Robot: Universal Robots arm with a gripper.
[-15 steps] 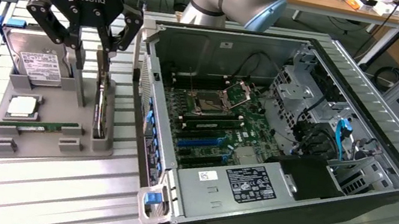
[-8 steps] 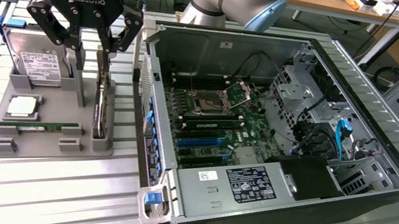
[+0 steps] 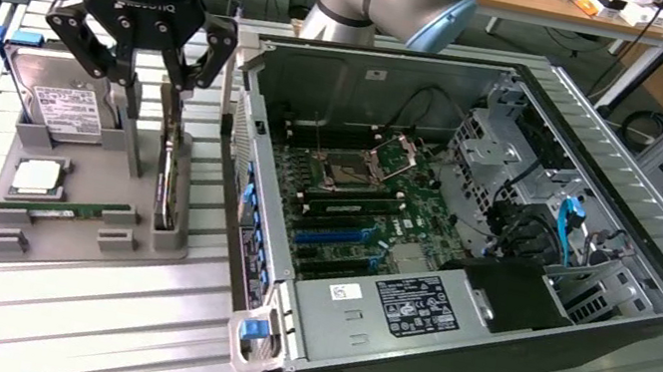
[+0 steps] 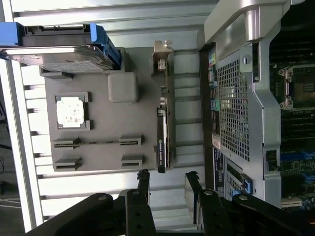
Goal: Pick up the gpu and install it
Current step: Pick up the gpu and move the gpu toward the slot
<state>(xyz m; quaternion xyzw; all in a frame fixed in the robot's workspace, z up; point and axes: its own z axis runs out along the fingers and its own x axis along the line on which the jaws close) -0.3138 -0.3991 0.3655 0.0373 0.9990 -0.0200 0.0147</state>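
Observation:
The gpu (image 3: 171,177) is a thin dark card standing on edge in the slot on the grey parts tray (image 3: 78,250), on the side nearest the computer case. In the wrist view the gpu (image 4: 162,137) lies in line with the gap between my fingers, its silver bracket (image 4: 162,55) at the far end. My gripper (image 3: 150,80) hangs open above the tray's front half, nearer the card's end away from the bracket, holding nothing. The wrist view shows the gripper (image 4: 167,177) with its black fingertips (image 4: 143,176) apart.
On the tray also sit a hard drive (image 3: 62,106), a CPU (image 3: 39,178) and a green RAM stick (image 3: 65,210). The open computer case (image 3: 462,218) lies to the exterior view's right of the tray, motherboard (image 3: 356,200) exposed with blue slots (image 3: 337,238). Its wall (image 3: 242,161) stands close beside the card.

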